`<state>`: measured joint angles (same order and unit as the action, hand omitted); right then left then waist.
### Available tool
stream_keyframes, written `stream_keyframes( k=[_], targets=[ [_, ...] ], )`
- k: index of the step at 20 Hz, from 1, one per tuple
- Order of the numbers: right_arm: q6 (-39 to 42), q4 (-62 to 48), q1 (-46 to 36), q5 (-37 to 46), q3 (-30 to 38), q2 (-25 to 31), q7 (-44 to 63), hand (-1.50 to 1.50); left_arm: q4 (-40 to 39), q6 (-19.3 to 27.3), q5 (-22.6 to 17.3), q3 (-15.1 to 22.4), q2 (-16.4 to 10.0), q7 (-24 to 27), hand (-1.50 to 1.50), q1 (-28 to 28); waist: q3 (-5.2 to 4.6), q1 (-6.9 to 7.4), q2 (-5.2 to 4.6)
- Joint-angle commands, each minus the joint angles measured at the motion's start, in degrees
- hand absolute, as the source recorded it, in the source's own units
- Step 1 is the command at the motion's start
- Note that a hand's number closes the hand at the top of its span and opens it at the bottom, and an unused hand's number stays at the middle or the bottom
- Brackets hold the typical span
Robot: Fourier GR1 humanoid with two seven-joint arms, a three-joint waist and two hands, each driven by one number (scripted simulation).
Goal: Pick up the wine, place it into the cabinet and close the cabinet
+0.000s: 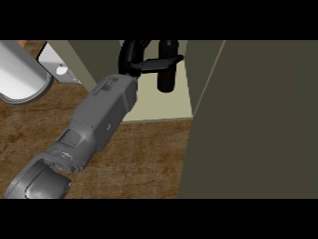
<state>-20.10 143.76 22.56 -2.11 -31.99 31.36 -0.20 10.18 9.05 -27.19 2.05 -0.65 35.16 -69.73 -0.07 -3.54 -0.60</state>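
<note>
Brown wood-grain counter (141,158) fills the lower left of the head view, with a paler wooden strip along its far left edge. Above it stands the olive cabinet (96,56), open, its pale shelf (158,105) showing as a light patch between the cabinet's left wall and the door (271,121). That door is swung out toward the viewer and covers nearly the whole right half of the view as one dark olive panel.

One grey forearm (103,114) comes in from the lower left corner, elbow low, and slants up and to the right, crossing the counter and the shelf's front edge. At its end the black left hand (137,63) is inside the cabinet opening. Its fingers (132,46) arch up and over to the right, while the thumb (162,62) lies flat across the front of the wine (167,79), but the hand is open beside the bottle.

The wine is a dark, slim bottle, roughly upright in the view, just right of the hand and just left of the door's edge, within the cabinet and over the shelf. Whether its lower end touches the shelf cannot be told from this angle.

At the upper left a thick white cylinder (13,70) with a grey rim reaches in from the edge, and a small white bracket (54,60) sits beside it, against the cabinet's left wall
</note>
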Motion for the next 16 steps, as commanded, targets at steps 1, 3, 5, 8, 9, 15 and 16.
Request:
stream_keyframes(
  k=[1, 3, 5, 8, 9, 15, 16],
  targets=[
    [0.1, 13.41, 5.87, -2.52, -0.4, 2.29, 4.0, -1.5, 1.37, 0.69, -0.38, 0.63, 0.61, -0.71, -1.5, 0.47, 0.05, 0.39, 0.75],
    [0.03, 11.06, 4.01, -2.08, -0.36, 1.27, 4.41, -1.5, 3.13, -0.74, -1.4, 2.04, 0.63, -0.47, -1.5, 2.48, 0.04, 0.83, 0.71],
    [-0.25, 14.49, 6.62, -4.08, 1.56, 2.39, 4.65, -1.5, 3.7, -0.7, -0.76, 1.03, 0.64, -2.92, -1.5, 0.97, 0.06, 1.55, 0.99],
    [-0.59, 13.94, 6.39, -3.36, 1.9, 2.36, 5.27, -1.5, 5.62, -2.83, -1.35, 2.13, 0.64, -1.9, -1.5, 4.56, 0.04, 1.86, 1.0],
    [-0.87, 8.21, 3.97, -2.48, 0.91, -0.33, 2.26, -1.5, 8.64, -4.64, -2.81, 4.07, 0.64, -1.96, -1.5, 6.9, 0.06, 2.26, 1.18],
    [-0.75, 13.23, 5.6, -3.82, 3.83, 2.56, 6.55, -1.5, 15.78, -7.65, -6.23, 7.65, 0.65, -2.76, -1.5, 13.53, 0.04, 2.43, 1.31],
    [-0.85, 12.23, 5.72, -2.82, 2.58, 1.93, 5.19, -1.5, 18.28, -6.54, -7.28, 9.7, 0.65, -3.69, -1.5, 15.73, 0.05, 2.6, 1.71]
  ],
)
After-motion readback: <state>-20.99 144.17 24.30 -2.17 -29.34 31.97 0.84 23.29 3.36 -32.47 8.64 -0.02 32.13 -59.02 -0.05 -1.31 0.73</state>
